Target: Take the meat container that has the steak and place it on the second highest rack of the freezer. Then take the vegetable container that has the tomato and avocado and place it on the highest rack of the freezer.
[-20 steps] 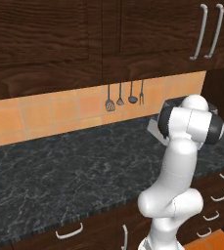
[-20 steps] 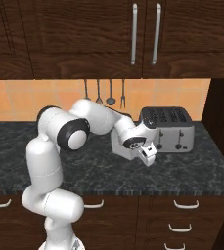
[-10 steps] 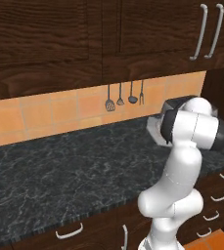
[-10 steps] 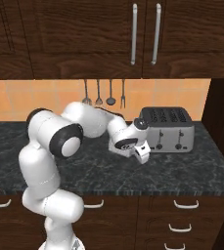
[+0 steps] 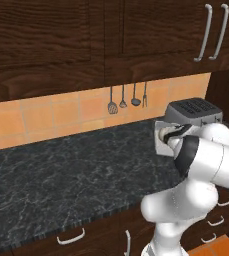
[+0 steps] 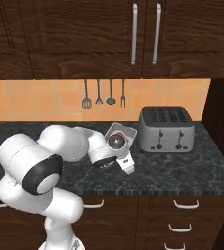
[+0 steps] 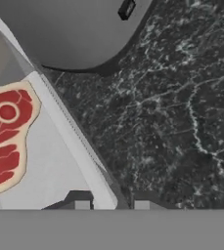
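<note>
Since the earlier frames the arm has folded lower and swung away from the toaster, carrying the meat container with it. The gripper (image 7: 111, 205) pinches the container's near wall, one tip on each side of the rim. The meat container (image 7: 45, 166) sits tilted in the grasp, above the dark stone counter (image 7: 182, 127). The steak (image 7: 6, 136) lies inside it, just left of the fingers, cut face up. The toaster (image 6: 165, 129) stands just beyond the gripper, to its right in the right base view. Utensils (image 6: 103, 95) hang on the tiled wall behind.
</note>
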### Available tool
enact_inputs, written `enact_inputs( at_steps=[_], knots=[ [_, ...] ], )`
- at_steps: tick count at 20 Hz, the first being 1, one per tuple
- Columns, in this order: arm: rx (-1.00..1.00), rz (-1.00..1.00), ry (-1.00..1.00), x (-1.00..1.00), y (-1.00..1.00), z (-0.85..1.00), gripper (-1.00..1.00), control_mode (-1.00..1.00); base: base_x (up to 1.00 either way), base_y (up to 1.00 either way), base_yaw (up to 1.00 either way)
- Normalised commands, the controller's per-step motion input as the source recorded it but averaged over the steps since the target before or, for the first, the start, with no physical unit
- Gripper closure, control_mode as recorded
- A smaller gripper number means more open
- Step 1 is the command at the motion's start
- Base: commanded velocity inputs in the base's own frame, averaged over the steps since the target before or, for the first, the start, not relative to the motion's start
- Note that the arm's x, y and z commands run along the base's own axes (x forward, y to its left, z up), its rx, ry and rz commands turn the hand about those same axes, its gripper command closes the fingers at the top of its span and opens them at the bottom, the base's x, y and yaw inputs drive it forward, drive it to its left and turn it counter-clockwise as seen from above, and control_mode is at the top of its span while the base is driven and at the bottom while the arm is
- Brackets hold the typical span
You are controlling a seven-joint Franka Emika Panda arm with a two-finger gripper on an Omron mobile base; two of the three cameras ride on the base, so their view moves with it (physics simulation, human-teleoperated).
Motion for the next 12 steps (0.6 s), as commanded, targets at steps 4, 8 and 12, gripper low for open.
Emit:
enact_inputs(
  at_steps=[4, 8, 12],
  knots=[
    [0.0, 0.0, 0.0, -0.66, 0.09, 0.93, 1.0, -1.0, 0.0, 0.0, 0.0],
    [0.0, 0.0, 0.1, -0.57, 0.03, 1.0, 1.0, -1.0, 0.0, 0.0, 0.0],
    [0.0, 0.0, 0.14, -0.61, 0.0, 1.0, 1.0, -1.0, 0.0, 0.0, 0.0]
  ],
)
